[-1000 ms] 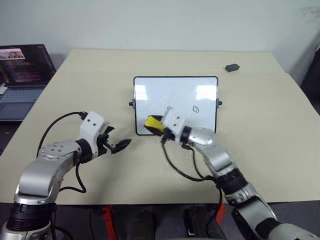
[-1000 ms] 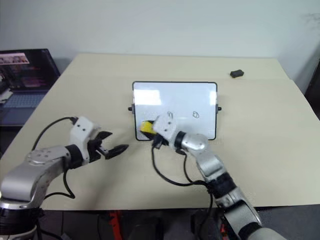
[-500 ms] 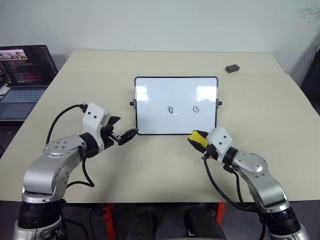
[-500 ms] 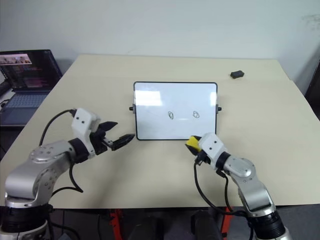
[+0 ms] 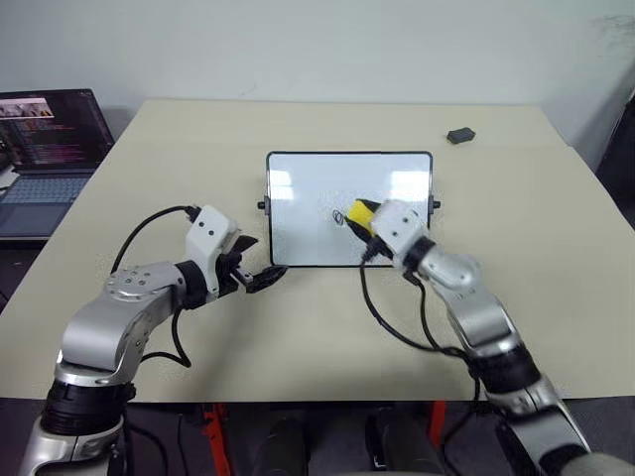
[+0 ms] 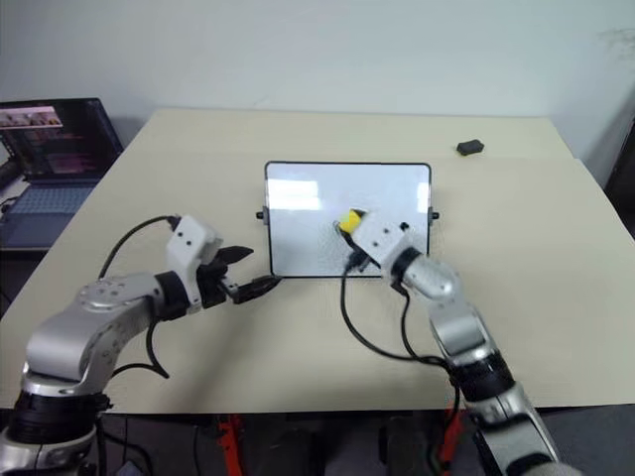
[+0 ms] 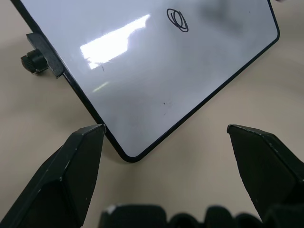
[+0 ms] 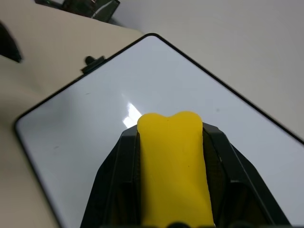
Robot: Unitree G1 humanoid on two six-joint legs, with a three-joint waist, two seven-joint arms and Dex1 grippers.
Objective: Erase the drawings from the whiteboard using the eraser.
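The right gripper (image 5: 365,216) is clamped on the small yellow rectangular eraser (image 5: 359,213). Half a second ago it hung off the board's near right corner; it has since swung back over the middle of the small glossy whiteboard with thin black frame (image 5: 308,193), which stands propped up on the beige table (image 5: 198,139). One black scribbled loop (image 5: 338,217) shows just beside the eraser; the right-hand loop, visible earlier, is now covered by the gripper or wiped, which cannot be told. The left gripper (image 7: 164,142), jaws spread and empty, has closed in on the board's near left corner, probably to steady it. Erasing is partly done.

Office or lab: beige table (image 5: 556,248), open laptop (image 5: 45,134), plain wall (image 5: 327,45).
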